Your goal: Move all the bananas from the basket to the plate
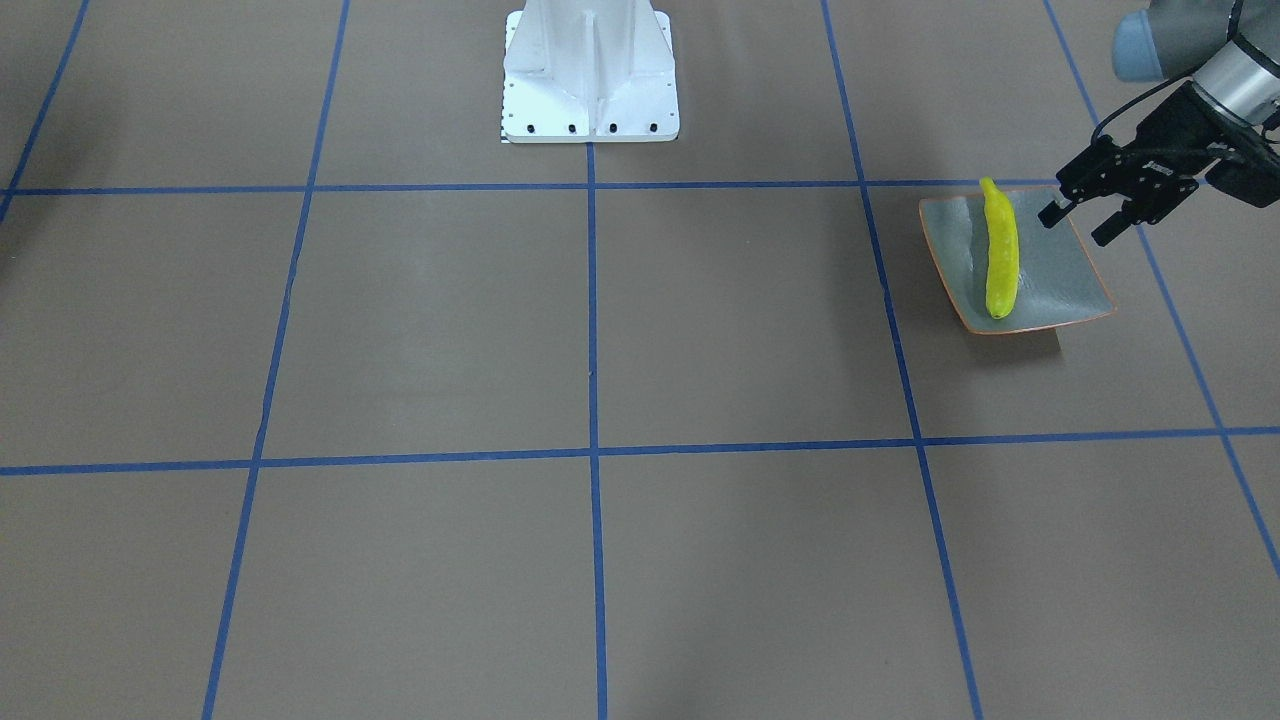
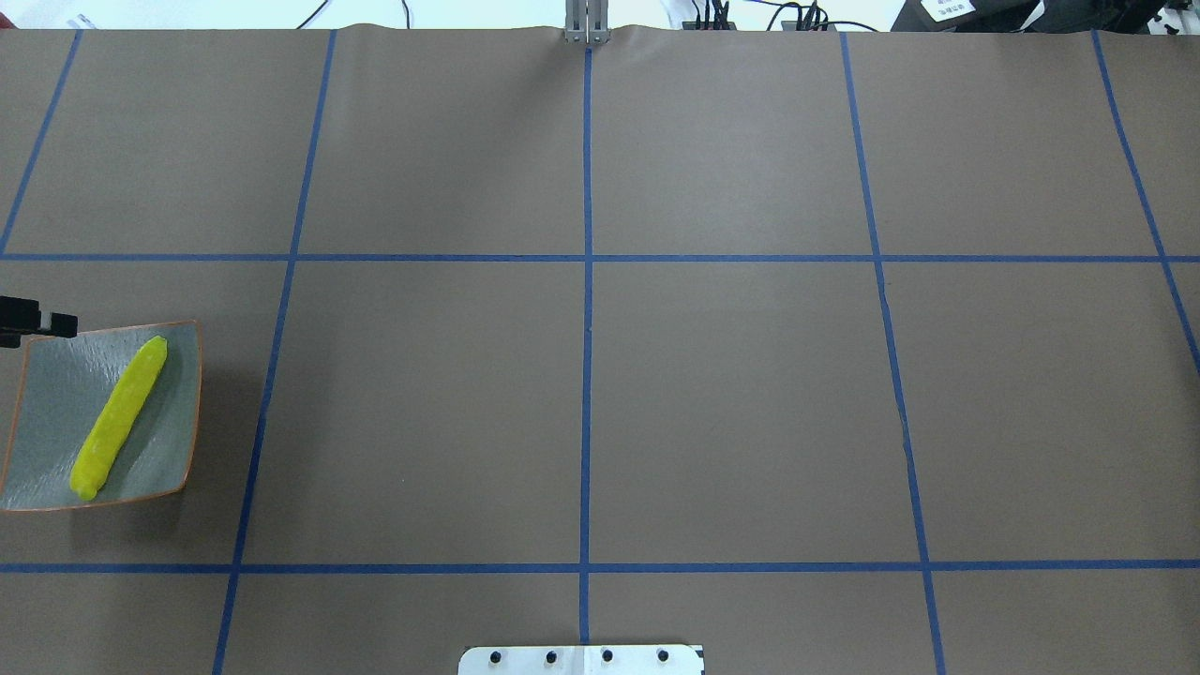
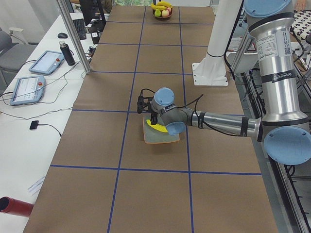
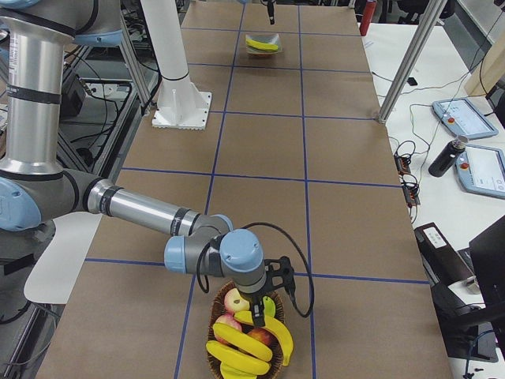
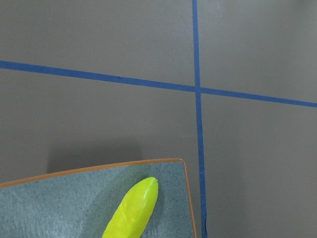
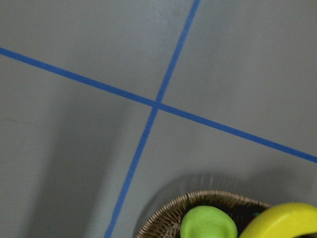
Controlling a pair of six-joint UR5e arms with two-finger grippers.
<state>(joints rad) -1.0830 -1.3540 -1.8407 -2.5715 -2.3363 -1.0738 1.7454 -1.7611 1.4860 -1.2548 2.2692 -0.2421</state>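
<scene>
One yellow banana (image 1: 1000, 250) lies lengthwise on the grey-green plate (image 1: 1065, 275) with the orange rim, also seen in the overhead view (image 2: 120, 417) and the left wrist view (image 5: 132, 210). My left gripper (image 1: 1078, 224) is open and empty, hovering well above the plate's corner, apart from the banana. Several more bananas (image 4: 246, 347) lie in the wicker basket (image 6: 163, 218) at the table's other end. My right gripper (image 4: 256, 304) hangs well above the basket, clear of the fruit. It is open.
The basket also holds a green apple (image 6: 208, 225) and red apples (image 4: 234, 302). The white robot pedestal (image 1: 590, 70) stands at the table's middle edge. A side desk with tablets (image 3: 43, 60) and a bottle (image 3: 68, 52) runs along the table.
</scene>
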